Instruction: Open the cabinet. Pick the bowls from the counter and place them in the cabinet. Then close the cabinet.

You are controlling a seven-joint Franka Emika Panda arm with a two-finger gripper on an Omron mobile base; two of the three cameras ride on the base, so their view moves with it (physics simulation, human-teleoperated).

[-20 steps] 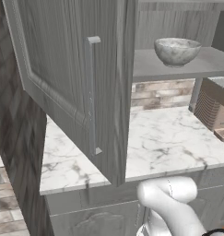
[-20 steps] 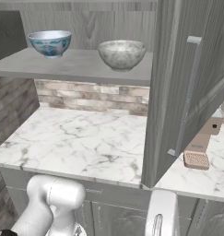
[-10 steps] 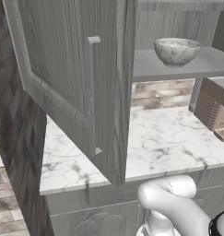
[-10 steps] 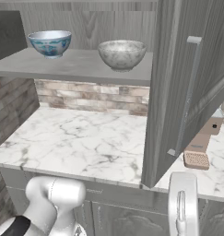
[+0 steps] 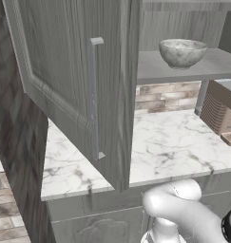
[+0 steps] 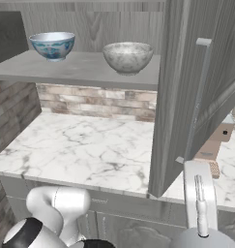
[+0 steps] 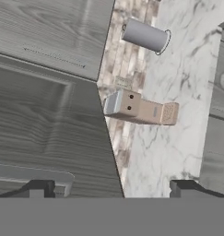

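Claw wide open, gripping nothing, tips beside the grey door panel. Marble bench below, bare of bowls. Cabinet doors swung open toward the robot. Farther back, on the shelf: speckled stone bowl right, blue bowl left, well apart.

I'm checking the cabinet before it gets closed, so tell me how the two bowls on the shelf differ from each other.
The blue bowl is patterned in blue and white outside; the stone bowl is speckled grey-beige all over. The blue bowl sits toward the left end and further back on the shelf; the stone bowl sits nearer the shelf's front edge, beside the open right door. Both are round, upright, similar in size and standing apart on the same shelf.
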